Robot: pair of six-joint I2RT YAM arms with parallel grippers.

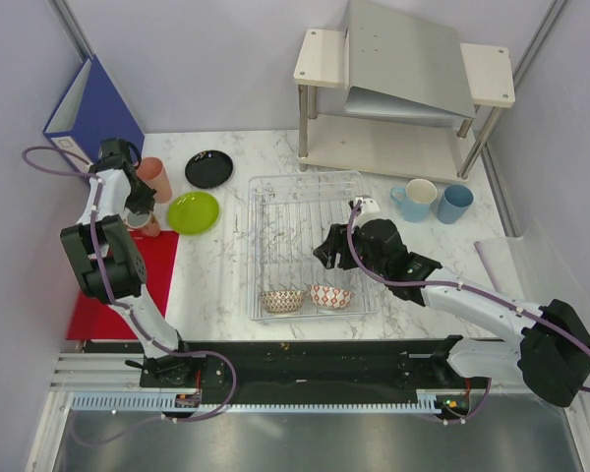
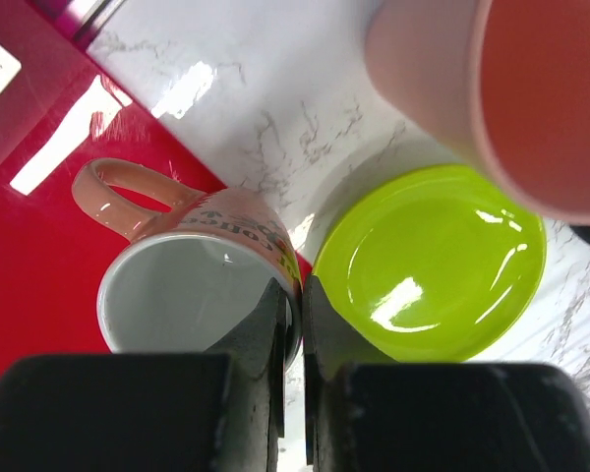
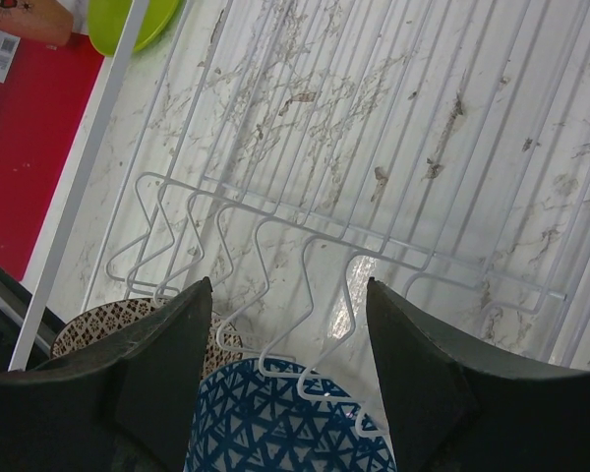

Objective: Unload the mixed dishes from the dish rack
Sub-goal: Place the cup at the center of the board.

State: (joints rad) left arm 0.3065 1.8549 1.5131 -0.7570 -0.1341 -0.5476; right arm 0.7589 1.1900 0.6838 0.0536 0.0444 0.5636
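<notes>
Two patterned bowls (image 1: 331, 296) in wire rack (image 1: 297, 211)

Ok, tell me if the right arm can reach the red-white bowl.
Probably yes: the right gripper hangs, jaws open, close behind the red-white bowl, with only wire prongs of the rack between.

Glossy lime-green plate (image 2: 435, 264), wire dish rack (image 1: 305, 244), marble-look table (image 1: 226, 275).

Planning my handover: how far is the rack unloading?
Done: black plate, lime-green plate, salmon-pink cup and light-blue cups sit on the table. In hand: left gripper pinches the salmon-pink mug rim. Left: brown-white patterned bowl and red-white patterned bowl in the wire dish rack, by the open right gripper.
</notes>
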